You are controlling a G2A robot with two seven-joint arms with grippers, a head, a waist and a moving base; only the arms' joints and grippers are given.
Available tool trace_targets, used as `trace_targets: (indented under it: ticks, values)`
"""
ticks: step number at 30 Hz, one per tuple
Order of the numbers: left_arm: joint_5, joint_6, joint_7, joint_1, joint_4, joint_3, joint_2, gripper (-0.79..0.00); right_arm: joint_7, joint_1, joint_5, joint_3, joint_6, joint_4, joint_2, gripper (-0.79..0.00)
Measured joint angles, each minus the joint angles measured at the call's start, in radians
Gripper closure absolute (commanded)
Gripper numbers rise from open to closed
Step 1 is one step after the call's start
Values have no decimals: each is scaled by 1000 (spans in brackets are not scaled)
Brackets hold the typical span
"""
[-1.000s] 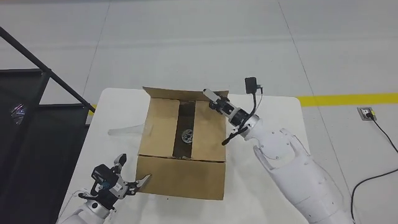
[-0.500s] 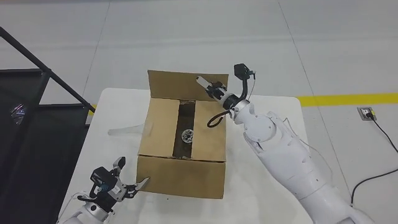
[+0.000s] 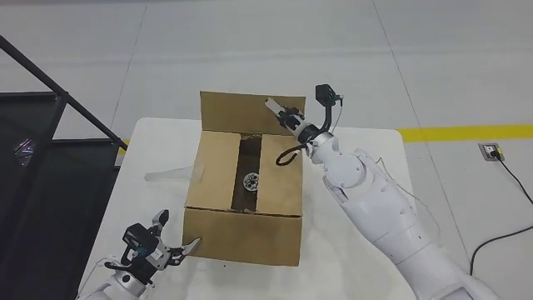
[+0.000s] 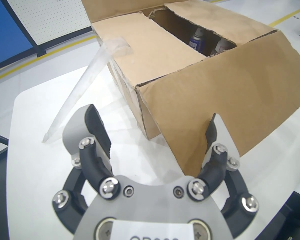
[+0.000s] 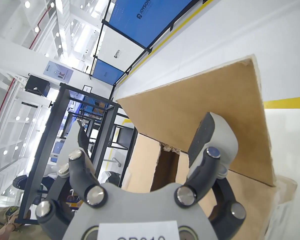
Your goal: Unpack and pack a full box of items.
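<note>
Left gripper (image 4: pixel 152 114) sits low at the near left corner of the table (image 3: pixel 158 146), jaws spread wide, gripping nothing. One finger is at the side edge of the front flap (image 3: pixel 241 235); we cannot tell if it touches. We read this as a waiting post, close enough to steady the carton or catch that flap.

A clear tape strip (image 4: pixel 90 81) hangs peeled from the left side of the box (image 3: pixel 279 183) down to the tabletop, so the seal is already off.

The box stands mid-table. Its front flap is folded outward and down over the near wall. The two long top flaps (image 3: pixel 218 171) lie nearly flat with a dark slot between them. Through the slot we see a spray can (image 4: pixel 198 41) and a white bottle (image 4: pixel 222 47) upright inside. Contents are not yet out.

The far flap (image 3: pixel 241 112) leans back, away from the box. Right gripper (image 5: pixel 143 121) is at its right end, jaws apart, clamped on nothing, one finger laid by the flap's inner face. In our judgement it is propping the flap back so it cannot fall shut. The long flaps look like the next job.
</note>
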Motion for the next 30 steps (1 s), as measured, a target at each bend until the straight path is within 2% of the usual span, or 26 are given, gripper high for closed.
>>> trace_targets:
  ticks: [7,14,17,20,23,25,27,30]
  values:
    - [10,10,29,22,7,-7,3,-785,6,130,77,-64,8,280,-82,-785]
    - [9,17,49,36,16,-14,5,-785,58,215,147,-96,-36,514,-159,-785]
    - [6,19,53,39,13,-17,6,-785,52,234,166,-91,-85,569,-178,-785]
    - [-6,17,68,46,-4,-26,7,-785,85,237,211,-64,-214,581,-184,-785]
    - [-23,28,92,65,-42,-49,8,-785,197,227,252,-40,-365,555,-178,-785]
    - [-49,37,110,83,-71,-72,8,-785,326,217,272,-31,-430,524,-171,-785]
    - [-76,48,122,100,-95,-98,9,-785,464,211,281,-31,-432,493,-166,-785]
    - [-111,69,126,114,-105,-130,8,-785,610,201,260,-49,-373,452,-166,-785]
